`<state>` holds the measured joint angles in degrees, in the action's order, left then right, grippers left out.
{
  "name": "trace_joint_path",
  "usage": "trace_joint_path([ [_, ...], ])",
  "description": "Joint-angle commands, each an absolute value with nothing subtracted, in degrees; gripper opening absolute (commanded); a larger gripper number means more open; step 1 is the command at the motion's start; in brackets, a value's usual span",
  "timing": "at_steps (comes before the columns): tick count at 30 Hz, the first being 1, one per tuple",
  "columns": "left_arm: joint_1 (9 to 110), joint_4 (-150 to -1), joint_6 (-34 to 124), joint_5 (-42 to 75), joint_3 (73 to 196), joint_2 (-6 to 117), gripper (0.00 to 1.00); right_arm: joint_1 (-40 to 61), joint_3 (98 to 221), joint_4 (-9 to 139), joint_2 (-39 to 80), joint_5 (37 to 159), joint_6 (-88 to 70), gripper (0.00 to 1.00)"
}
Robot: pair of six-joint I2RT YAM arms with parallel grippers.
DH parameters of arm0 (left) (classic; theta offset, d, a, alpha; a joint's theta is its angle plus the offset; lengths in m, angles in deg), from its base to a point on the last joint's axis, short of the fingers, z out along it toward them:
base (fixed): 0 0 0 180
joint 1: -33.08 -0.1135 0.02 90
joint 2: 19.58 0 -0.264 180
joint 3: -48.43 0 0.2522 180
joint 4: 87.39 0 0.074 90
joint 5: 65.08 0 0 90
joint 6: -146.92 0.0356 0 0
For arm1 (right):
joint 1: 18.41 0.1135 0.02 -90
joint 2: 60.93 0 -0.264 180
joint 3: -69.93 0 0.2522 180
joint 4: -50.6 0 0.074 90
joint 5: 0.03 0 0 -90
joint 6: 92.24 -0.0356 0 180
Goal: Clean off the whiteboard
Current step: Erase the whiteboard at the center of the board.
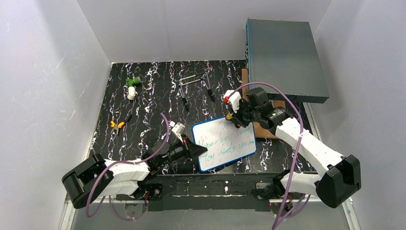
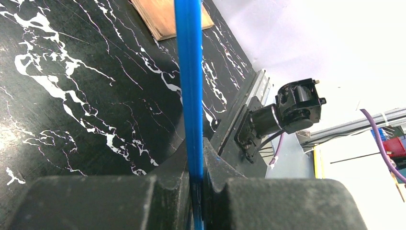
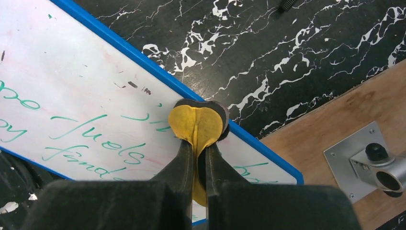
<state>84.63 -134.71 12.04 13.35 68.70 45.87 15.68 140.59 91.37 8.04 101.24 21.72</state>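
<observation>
While the left claw (image 2: 195,160) is clamping the whiteboard (image 1: 223,143) by its frame near the surface's (image 1: 143,96) front, the right claw (image 3: 200,143) is pinching a yellow pad (image 3: 197,122) against its far edge, and most green writing is awaiting erasure.

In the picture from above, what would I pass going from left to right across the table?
orange pliers → green-and-white thing → whiteboard → grey box
</observation>
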Motion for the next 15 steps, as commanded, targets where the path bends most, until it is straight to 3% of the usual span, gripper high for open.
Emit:
trace_joint_path([
  [1,84.93,-139.4,12.24,11.91,68.53,45.44,0.0,16.6,140.66,90.91,7.41,104.82,23.87,0.01],
  [8,84.95,-138.33,11.53,12.48,68.35,44.36,0.0,22.94,139.49,95.8,9.35,110.69,29.52,0.01],
  [15,84.94,-137.63,11.37,12.57,68.24,43.48,0.0,20.4,143.37,87.86,11.9,92.68,20.24,0.01],
])
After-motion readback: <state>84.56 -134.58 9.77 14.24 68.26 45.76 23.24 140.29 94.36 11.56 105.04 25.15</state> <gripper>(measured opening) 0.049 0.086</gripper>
